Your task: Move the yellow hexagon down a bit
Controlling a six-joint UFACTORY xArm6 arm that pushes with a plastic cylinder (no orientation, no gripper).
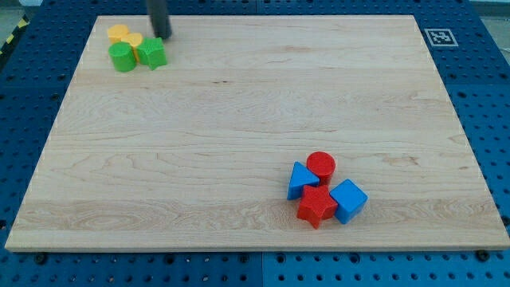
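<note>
Starting at the board's top-left corner, you have a tight cluster: two yellow pieces at the top, one of them the yellow hexagon, though you cannot tell which from this view. A green cylinder sits touching just below them, and a green star is beside it on the right. My tip is a bare rod, with nothing to open or close, resting on the board just right of the yellows and just above the green star.

Your main risk: pushing the hexagon down drives it straight into the green cylinder, dragging that along or making the hexagon slip sideways. The second yellow piece touches it too, and may travel with it. From where my tip stands, it could also clip the green star on the way round.

The top edge lies close behind the yellows, leaving little room to get above them. Below the cluster the board is open. Near the bottom-right, well apart, sit a blue triangle, red cylinder, red star and blue cube.
</note>
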